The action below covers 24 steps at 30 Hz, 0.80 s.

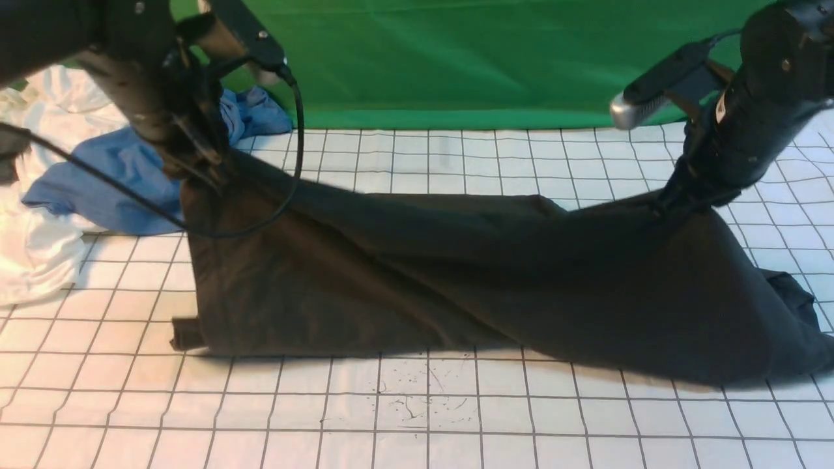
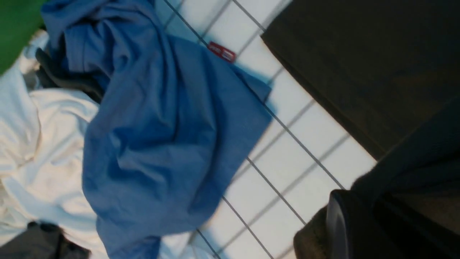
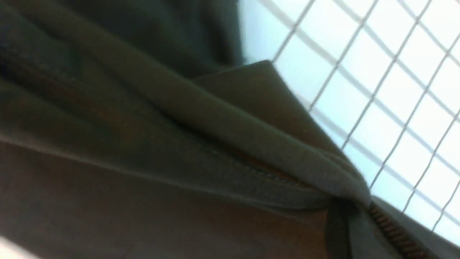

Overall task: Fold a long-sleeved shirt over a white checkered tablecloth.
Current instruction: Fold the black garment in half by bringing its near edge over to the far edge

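A checkered tablecloth is spread before a green backdrop. The dark shirt is pinched by the closed left hand and right hand.

Near-black long-sleeved shirt, far corners aloft, near hem flat on white checkered tablecloth.

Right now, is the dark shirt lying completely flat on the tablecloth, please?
No, the left gripper and right gripper hold the long-sleeved shirt up by its far edge, its near hem resting on the white checkered tablecloth.
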Motion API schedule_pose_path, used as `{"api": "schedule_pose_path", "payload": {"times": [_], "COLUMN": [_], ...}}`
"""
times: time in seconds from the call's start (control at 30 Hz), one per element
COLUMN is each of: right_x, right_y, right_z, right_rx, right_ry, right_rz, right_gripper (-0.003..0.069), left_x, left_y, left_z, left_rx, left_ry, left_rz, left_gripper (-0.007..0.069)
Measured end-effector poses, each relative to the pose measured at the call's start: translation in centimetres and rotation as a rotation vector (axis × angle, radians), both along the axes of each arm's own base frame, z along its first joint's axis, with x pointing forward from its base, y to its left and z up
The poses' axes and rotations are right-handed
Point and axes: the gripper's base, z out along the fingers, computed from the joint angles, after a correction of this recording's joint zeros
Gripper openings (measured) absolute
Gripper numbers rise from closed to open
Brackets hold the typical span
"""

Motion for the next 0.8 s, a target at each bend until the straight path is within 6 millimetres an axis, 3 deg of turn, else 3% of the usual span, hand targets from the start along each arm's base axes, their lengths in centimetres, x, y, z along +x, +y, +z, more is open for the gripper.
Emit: {"api": "schedule_pose_path", "payload": {"times": [0.23, 0.43, 0.67, 0.73, 0.8], "right_x": [4.2, 5.7, 6.5, 6.8, 6.9], "right_y": [-0.4, 0.1, 0.3, 0.3, 0.3], "right_z": [-2.6, -4.8, -5.3, -5.5, -5.6], "right_rx": [0.001, 0.015, 0.036, 0.045, 0.056], "right_ry": [-0.012, -0.046, -0.097, -0.113, -0.126], "right_rz": [-0.012, 0.007, 0.019, 0.015, -0.001], "right_gripper": [0.0039, 0.0040, 0.0055, 0.0101, 0.0202], "left_x": [4.3, 6.1, 7.2, 7.4, 7.6], "left_y": [0.5, 0.2, 0.5, 0.8, 1.3], "left_z": [-2.3, -4.8, -6.5, -6.5, -6.4], "left_rx": [-0.007, 0.002, 0.001, -0.032, -0.051], "left_ry": [-0.003, 0.014, 0.005, -0.012, -0.031], "left_rz": [0.026, 0.016, 0.016, 0.030, 0.045], "left_gripper": [-0.0029, -0.0029, -0.0027, -0.0013, 0.0017]}}
